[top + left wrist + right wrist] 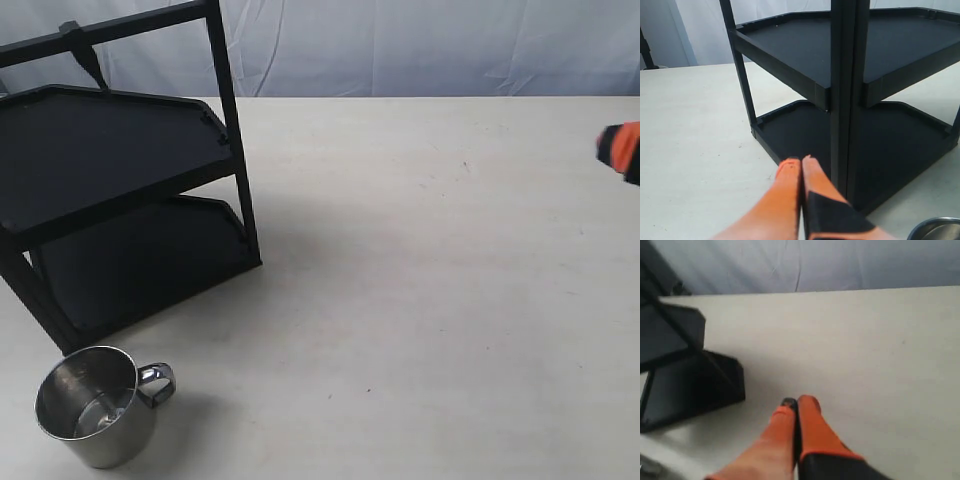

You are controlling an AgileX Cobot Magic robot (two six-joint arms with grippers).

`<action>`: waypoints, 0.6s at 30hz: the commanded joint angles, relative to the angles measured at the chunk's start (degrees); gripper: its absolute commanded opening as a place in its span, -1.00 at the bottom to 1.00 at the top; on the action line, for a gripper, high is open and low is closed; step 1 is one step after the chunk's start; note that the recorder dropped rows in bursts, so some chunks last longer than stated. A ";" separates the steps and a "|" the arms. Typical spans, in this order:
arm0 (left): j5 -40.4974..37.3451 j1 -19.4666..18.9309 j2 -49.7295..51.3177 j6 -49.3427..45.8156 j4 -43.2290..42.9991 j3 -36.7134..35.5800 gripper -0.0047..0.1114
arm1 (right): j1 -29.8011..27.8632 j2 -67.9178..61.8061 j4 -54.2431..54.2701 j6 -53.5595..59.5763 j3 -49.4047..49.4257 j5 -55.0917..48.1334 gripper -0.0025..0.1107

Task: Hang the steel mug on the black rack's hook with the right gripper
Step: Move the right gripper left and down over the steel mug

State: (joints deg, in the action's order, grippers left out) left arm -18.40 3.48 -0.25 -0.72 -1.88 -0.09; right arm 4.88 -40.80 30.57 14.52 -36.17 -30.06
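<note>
The steel mug (95, 405) stands upright near the table's front left corner, its handle (157, 380) pointing right; its rim (935, 228) shows in the left wrist view. Behind it stands the black rack (110, 205), also in both wrist views (855, 100) (675, 375). The hook (82, 52) hangs from the rack's top crossbar. Only the orange tip of my right gripper (622, 150) shows at the far right edge, far from the mug; its fingers (796, 405) are shut with nothing between them. My left gripper (801, 162) is shut and empty, close to the rack's leg.
A pale table (420, 260) spreads between the rack and my right gripper. A white cloth backdrop (420, 45) hangs behind the table's far edge.
</note>
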 commanded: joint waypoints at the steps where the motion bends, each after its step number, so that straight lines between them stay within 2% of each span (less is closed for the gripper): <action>1: 0.47 0.13 0.25 0.21 -0.34 0.09 -0.92 | 2.22 -12.05 11.75 20.54 -5.50 -6.55 -0.97; 4: 0.47 0.13 0.25 0.21 -0.34 0.09 -0.92 | 7.62 -18.83 14.93 26.19 -5.78 -3.24 -0.97; 10: 0.47 0.13 0.25 0.21 -0.34 0.09 -0.92 | 22.14 -28.67 14.26 27.46 -6.33 6.61 -0.97; 18: 0.47 0.13 0.25 0.21 -0.34 0.09 -0.92 | 34.52 -38.46 14.26 27.46 -15.00 7.93 -0.97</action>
State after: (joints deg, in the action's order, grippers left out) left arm -18.40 3.48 -0.25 -0.72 -1.88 -0.09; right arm 35.93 -76.51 44.27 41.35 -48.13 -22.88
